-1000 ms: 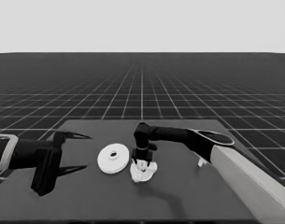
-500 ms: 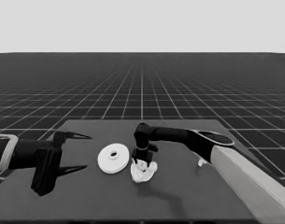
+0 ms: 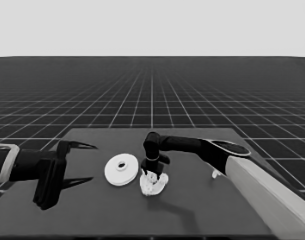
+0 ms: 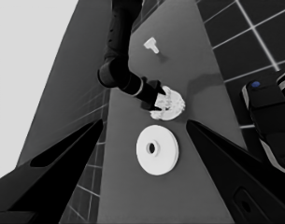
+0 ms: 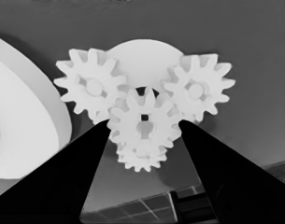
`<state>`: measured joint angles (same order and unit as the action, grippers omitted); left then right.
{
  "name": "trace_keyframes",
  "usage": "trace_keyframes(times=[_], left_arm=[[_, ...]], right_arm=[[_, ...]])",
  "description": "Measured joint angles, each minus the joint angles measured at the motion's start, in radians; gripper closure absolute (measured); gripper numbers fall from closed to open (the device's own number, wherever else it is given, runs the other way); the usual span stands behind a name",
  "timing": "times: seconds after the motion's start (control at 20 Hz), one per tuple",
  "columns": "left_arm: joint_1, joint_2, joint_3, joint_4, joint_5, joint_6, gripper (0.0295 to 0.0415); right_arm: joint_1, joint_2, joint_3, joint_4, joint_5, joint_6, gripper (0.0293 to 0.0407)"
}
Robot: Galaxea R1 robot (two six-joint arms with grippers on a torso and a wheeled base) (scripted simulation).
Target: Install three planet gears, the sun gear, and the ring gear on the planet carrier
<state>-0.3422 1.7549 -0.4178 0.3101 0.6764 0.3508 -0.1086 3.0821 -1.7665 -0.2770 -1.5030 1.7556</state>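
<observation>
four gears (image 5: 143,122) sat on the smaller round part (image 5: 139,58) mid-counter (image 3: 202,210), the right hand (image 5: 143,128) pinching the centre one. a skewed release could jam its teeth. the larger round part (image 3: 121,169) lay just beside; the left hand (image 3: 74,165) waited spread.

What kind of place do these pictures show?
Probably a simulated assembly bench: a dark table on a grid floor, a right gripper over white gears, and the larger round part beside.
</observation>
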Motion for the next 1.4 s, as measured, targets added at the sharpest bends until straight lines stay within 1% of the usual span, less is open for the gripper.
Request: trace_keyframes(times=[1.4], left_arm=[[0.0,0.0,0.0,0.0,0.0,0.0,0.0326]], right_arm=[[0.0,0.0,0.0,0.0,0.0,0.293,0.039]])
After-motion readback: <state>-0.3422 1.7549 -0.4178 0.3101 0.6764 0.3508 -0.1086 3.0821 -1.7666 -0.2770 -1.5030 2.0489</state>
